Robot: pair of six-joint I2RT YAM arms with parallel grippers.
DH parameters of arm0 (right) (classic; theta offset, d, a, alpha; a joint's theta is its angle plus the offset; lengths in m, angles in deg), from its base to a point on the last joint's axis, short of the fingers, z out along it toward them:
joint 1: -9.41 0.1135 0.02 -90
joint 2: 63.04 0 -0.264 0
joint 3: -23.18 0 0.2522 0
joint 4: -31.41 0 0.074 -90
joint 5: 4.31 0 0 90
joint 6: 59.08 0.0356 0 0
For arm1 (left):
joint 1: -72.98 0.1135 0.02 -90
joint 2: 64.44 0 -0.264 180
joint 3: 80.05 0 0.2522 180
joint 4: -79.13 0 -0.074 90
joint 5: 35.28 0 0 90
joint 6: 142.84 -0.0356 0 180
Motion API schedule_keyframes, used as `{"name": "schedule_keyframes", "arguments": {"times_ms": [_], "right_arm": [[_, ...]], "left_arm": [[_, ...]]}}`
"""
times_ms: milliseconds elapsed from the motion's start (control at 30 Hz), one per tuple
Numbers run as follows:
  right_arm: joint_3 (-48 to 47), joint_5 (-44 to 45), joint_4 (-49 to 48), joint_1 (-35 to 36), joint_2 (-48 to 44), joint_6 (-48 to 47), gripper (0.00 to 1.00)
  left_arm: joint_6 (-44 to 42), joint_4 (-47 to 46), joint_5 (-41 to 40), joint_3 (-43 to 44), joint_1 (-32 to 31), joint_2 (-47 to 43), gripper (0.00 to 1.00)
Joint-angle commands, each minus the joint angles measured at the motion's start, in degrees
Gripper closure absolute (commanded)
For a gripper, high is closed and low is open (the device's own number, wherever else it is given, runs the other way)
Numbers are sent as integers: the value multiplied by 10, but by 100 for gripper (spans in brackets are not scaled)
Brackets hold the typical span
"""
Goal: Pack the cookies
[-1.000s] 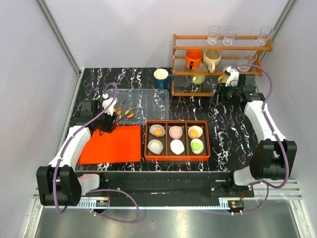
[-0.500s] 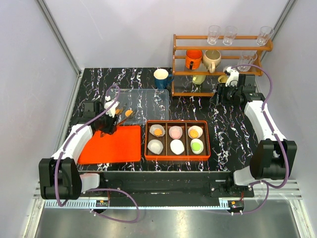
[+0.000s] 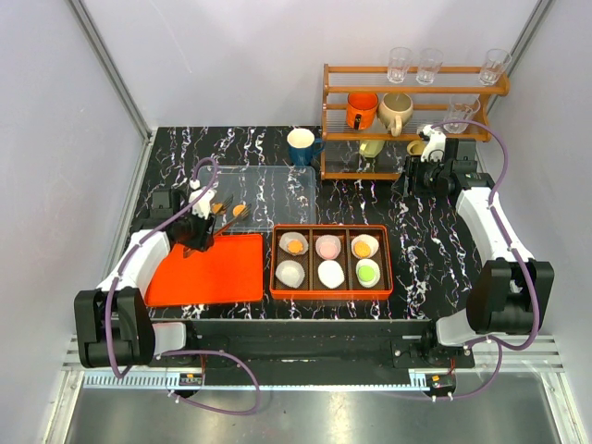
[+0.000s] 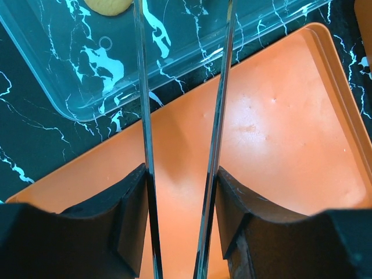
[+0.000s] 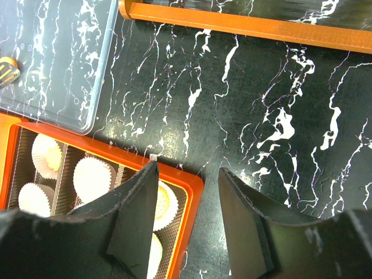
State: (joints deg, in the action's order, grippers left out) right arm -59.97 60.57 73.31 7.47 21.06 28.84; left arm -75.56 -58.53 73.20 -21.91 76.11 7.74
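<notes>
Top external view: over the last second the left gripper (image 3: 203, 224) has eased back a touch toward its own side and now sits nearer the far corner of the orange tray (image 3: 208, 273). The loose orange cookie (image 3: 239, 210) has not budged from its spot on the clear tray (image 3: 273, 185). Right gripper (image 3: 430, 153) unmoved. Box (image 3: 330, 228) unchanged: four packed cookies (image 3: 326, 246) in their liners (image 3: 330, 272), and the two near liners at left and middle look bare from up here. My reading: nothing was picked in that second. It looks like a re-aim rather than a carry, so this cookie is yet to be packed. Left wrist view: the fingers are clamped on a pair of metal tongs (image 4: 142, 87), one blade against each finger. The blades stand apart with nothing pinched, only tray surfaces showing between them. The tong tips run off the top of the frame, so their reach cannot be told. The cookie (image 4: 107, 6) lies at the top edge, on the clear tray, left of the left-hand blade and outside the gap. The tongs would probably need to shift that way to straddle it. Right wrist view: the right gripper's (image 5: 189, 168) jaws are apart and empty, hanging over the table (image 5: 261, 116) by a corner of the box, well away from the loose cookie.
</notes>
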Motion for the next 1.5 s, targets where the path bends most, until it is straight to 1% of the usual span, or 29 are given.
{"name": "schedule_keyframes", "arguments": {"times_ms": [0,467,600,700,733,867,967,1100,1267,1433,1467], "right_arm": [[-7,-7,-13,-3,0,-3,46],[-7,-5,-13,-3,-2,-3,46],[-6,-5,-13,-3,-2,-3,46],[-6,-5,-13,-3,-1,-3,46],[-7,-5,-12,-3,-1,-3,46],[-6,-5,-14,-3,0,-3,46],[-7,-5,-13,-3,2,-3,46],[-7,-4,-14,-3,3,-3,46],[-7,-4,-13,-3,3,-4,46],[-8,-5,-13,-3,5,-3,46],[-8,-4,-13,-3,3,-3,46]], "left_arm": [[-15,-8,34,2,7,2,52],[-39,14,58,7,30,34,55],[-41,14,60,7,34,36,59],[-42,14,63,8,34,34,64],[-42,14,63,8,34,31,69],[-51,17,80,12,34,10,76],[-56,24,100,22,34,-13,78],[-64,46,134,43,33,-46,80],[-87,100,202,86,30,-75,80],[-105,146,233,112,-2,-104,80],[-111,153,234,113,-20,-107,80]]}}
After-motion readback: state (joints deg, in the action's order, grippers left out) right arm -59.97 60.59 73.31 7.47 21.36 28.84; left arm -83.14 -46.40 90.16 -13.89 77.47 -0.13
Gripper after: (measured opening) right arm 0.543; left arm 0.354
